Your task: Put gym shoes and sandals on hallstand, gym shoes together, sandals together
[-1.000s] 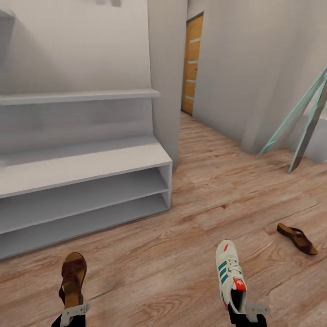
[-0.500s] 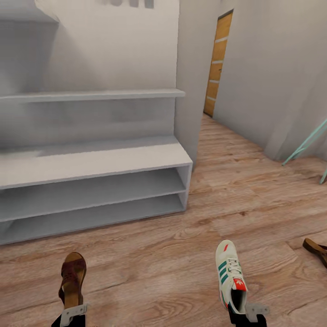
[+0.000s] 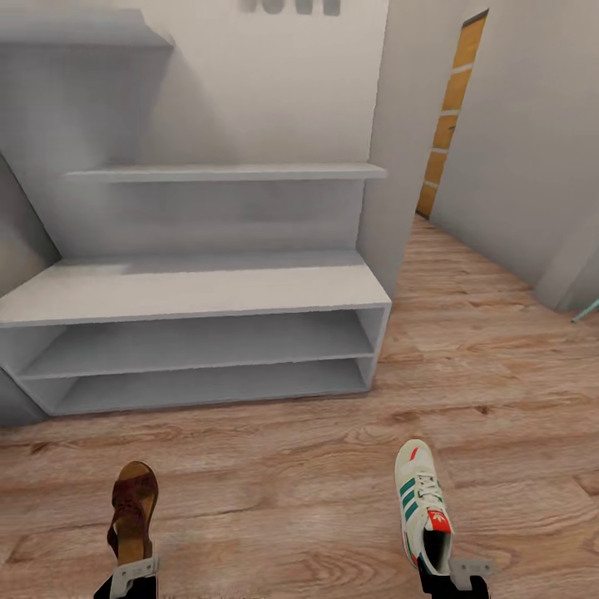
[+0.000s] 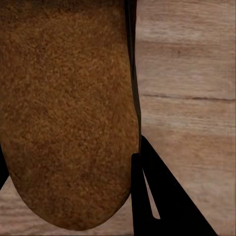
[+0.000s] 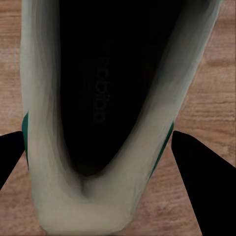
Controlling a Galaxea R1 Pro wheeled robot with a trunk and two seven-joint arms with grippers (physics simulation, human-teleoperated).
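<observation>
We carry one sandal (image 3: 133,512) clamped in our left end effector (image 3: 133,574) and one gym shoe (image 3: 424,507) in our right end effector (image 3: 453,574) above the corridor floor (image 3: 291,499), while the hallstand (image 3: 191,287) ahead holds nothing yet.

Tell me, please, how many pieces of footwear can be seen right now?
2. A brown sandal is held at the left gripper, and a white gym shoe at the right gripper, both above the corridor floor. Others may lie out of frame.
</observation>
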